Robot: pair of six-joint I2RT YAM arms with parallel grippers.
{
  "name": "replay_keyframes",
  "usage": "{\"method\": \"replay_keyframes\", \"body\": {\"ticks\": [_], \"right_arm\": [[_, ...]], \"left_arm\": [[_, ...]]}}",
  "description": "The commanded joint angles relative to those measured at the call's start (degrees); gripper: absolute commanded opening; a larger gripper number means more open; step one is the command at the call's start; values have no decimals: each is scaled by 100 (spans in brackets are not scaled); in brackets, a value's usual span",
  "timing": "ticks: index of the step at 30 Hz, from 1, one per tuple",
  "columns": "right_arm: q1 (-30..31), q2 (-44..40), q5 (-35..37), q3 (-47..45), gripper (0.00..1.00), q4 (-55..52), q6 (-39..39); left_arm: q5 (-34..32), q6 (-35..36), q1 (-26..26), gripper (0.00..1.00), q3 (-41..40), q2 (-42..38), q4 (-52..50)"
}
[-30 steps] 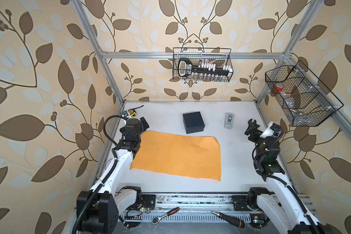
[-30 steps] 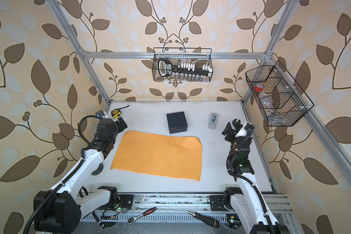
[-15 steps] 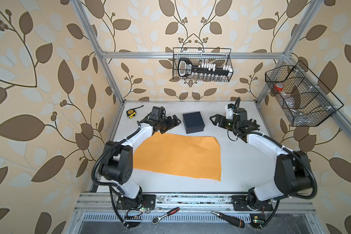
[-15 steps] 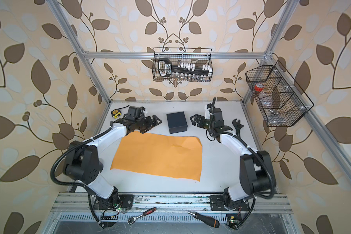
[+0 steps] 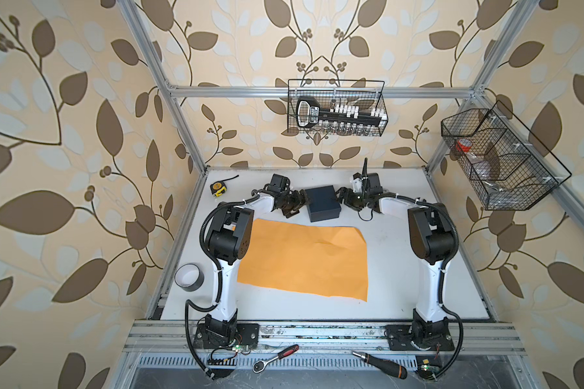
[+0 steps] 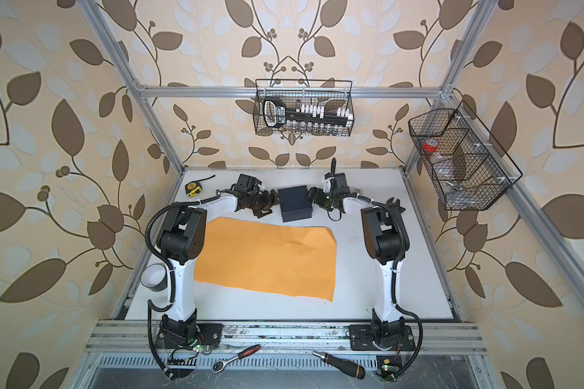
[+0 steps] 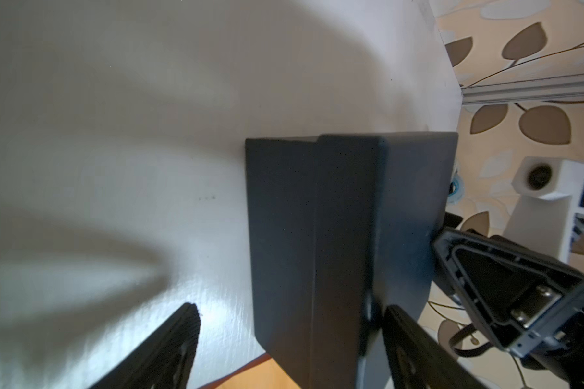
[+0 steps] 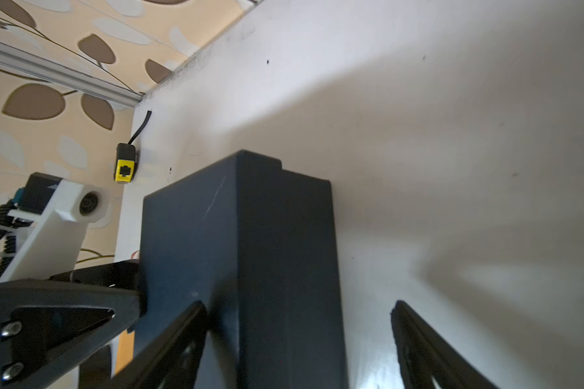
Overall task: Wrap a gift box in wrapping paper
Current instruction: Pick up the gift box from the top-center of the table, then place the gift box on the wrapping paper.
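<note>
A: Where is the gift box (image 5: 322, 207)?
B: Upper centre in both top views, just above the wrapping paper (image 5: 304, 259)
A: Grippers?
B: The left gripper (image 5: 302, 205) and right gripper (image 5: 344, 198) flank it, jaws spread wide, each straddling a corner, clamping nothing

The gift box (image 5: 321, 206) is matt black card, faintly scuffed. The wrapping paper (image 5: 304, 261) is matt and creased; the white desk (image 5: 398, 269) looks smooth, slightly glossy.
</note>
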Motion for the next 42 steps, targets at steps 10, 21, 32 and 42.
{"method": "replay_keyframes", "body": {"ticks": [10, 21, 32, 42], "right_arm": [[358, -60, -244, -414, 73, 436, 485], [829, -1220, -40, -826, 67, 293, 631], [1701, -2629, 651, -1993, 67, 320, 938], [3064, -3274, 1544, -2960, 67, 702, 1326]], "left_arm": [[475, 97, -175, 69, 679, 282, -125], [551, 210, -177, 65, 384, -679, -588], [325, 175, -173, 65, -1101, -2245, -1068], [-447, 414, -168, 67, -3034, -4427, -1744]]}}
